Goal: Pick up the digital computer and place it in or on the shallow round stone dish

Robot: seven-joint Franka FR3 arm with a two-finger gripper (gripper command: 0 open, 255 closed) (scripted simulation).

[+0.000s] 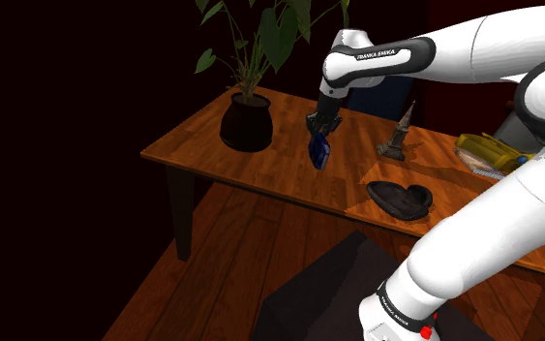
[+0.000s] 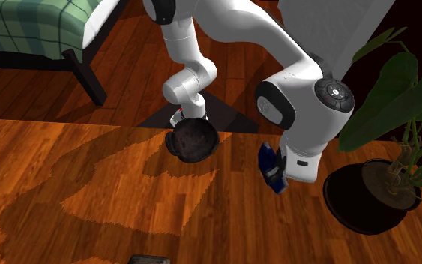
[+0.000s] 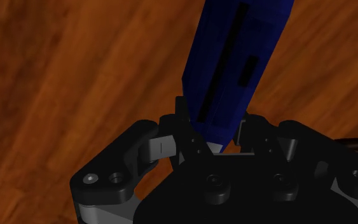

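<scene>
My jaws clench one end of the slim dark-blue slab computer, which hangs over the wooden surface, at the shoulder view's left of the dark round dish, seemingly stiff and light.

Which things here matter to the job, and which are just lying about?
In the job: blue device, clasped in the gripper above the table; dark round dish.
Lying about: potted plant; small pointed figurine; yellow object.
</scene>
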